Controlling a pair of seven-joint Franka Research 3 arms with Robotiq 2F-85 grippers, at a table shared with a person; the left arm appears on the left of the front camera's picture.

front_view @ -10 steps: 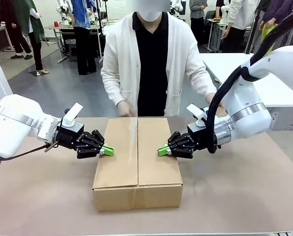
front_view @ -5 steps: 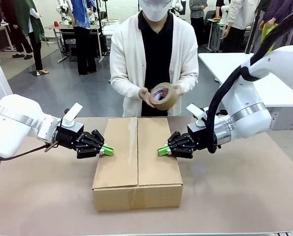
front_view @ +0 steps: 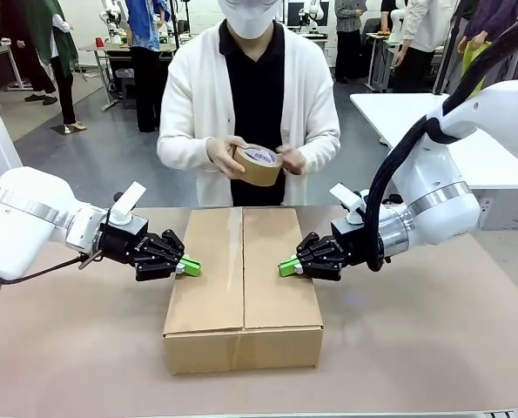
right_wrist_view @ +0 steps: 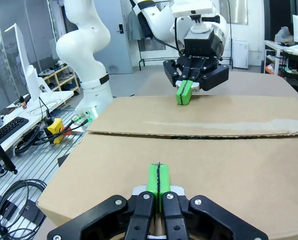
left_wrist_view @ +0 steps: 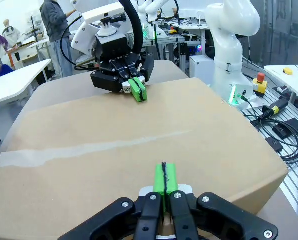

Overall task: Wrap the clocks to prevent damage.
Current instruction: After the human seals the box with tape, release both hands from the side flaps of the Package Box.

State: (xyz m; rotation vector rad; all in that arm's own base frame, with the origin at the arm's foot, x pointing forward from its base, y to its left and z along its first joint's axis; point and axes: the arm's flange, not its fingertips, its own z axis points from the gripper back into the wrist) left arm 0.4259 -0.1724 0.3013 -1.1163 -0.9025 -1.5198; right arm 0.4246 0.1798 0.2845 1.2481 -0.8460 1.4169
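A closed cardboard box [front_view: 243, 287] stands in the middle of the table, its two top flaps meeting along a centre seam. My left gripper [front_view: 190, 266] is shut, its green pads resting on the left flap's outer edge. My right gripper [front_view: 286, 266] is shut too and presses on the right flap. In the left wrist view my left gripper [left_wrist_view: 164, 177] lies on the box top [left_wrist_view: 113, 150], facing the right gripper [left_wrist_view: 137, 91]. The right wrist view has the right gripper [right_wrist_view: 158, 182] on the box [right_wrist_view: 199, 165] opposite the left gripper [right_wrist_view: 184, 93]. The clocks are out of view.
At the far side a person holds a roll of brown tape [front_view: 259, 165] in both hands above the box's far end. A white table [front_view: 494, 157] stands at the back right. Bare brown tabletop [front_view: 433, 348] surrounds the box.
The person lifted one hand from the box's far edge, brought up a roll of tape and shifted it towards picture left. Both arms stayed still.
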